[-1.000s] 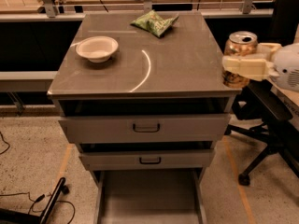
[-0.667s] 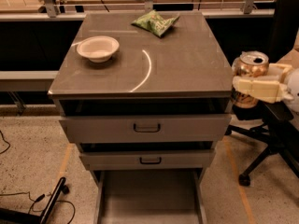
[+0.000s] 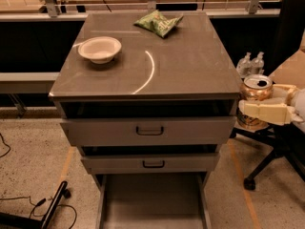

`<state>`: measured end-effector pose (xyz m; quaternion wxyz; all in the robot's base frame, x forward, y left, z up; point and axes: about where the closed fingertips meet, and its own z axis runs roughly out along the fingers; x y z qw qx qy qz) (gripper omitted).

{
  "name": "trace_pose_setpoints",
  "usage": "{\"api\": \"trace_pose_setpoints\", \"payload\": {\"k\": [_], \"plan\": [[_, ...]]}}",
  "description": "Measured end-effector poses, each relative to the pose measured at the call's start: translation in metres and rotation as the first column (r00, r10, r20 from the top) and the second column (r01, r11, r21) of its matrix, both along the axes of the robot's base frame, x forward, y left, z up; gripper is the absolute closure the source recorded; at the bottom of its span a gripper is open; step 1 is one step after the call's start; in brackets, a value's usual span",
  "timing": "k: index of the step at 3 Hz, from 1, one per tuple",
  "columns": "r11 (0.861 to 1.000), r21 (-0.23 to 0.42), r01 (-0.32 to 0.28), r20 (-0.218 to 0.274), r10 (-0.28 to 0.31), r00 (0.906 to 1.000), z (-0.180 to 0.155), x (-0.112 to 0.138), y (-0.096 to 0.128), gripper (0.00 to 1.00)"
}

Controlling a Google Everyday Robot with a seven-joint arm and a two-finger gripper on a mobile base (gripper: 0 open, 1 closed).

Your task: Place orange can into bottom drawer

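Tool [image 3: 259,104]: right of surface [image 3: 190,61], pinching can [image 3: 256,88]; had sunk but still above surface level. Drawer [image 3: 152,209]: open; descent toward it judged under way

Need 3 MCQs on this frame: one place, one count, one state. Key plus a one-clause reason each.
1. Where is the orange can?
A. In the tool, beside the cabinet, at the view's right.
B. On the cabinet top.
C. Out of view.

2. How many drawer fronts show dark handles?
A. One.
B. Two.
C. Four.

3. The bottom drawer is:
A. Shut.
B. Removed.
C. Pulled open.

Key:
1 A, the tool's fingers are closed round the can off the cabinet's edge.
2 B, one handle on each upper front.
3 C, its bare floor shows below them.
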<state>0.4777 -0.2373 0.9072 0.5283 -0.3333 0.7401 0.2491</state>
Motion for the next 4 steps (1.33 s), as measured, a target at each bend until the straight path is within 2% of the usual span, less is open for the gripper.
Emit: {"api": "trace_pose_setpoints", "payload": {"k": [1,2,3,4], "plan": [[1.0,-0.002,0.0,0.0,0.0,1.0,0.0,0.0,0.0,1.0],[1.0,0.002,-0.011,0.02,0.011,0.9997,-0.002,0.004,0.008,1.0],[0.999,0.05,-0.02,0.032,0.018,0.9993,-0.046,0.003,0.012,1.0],[0.996,0.065,-0.054,0.0,0.054,0.9985,-0.131,-0.013,0.005,1.0]]}}
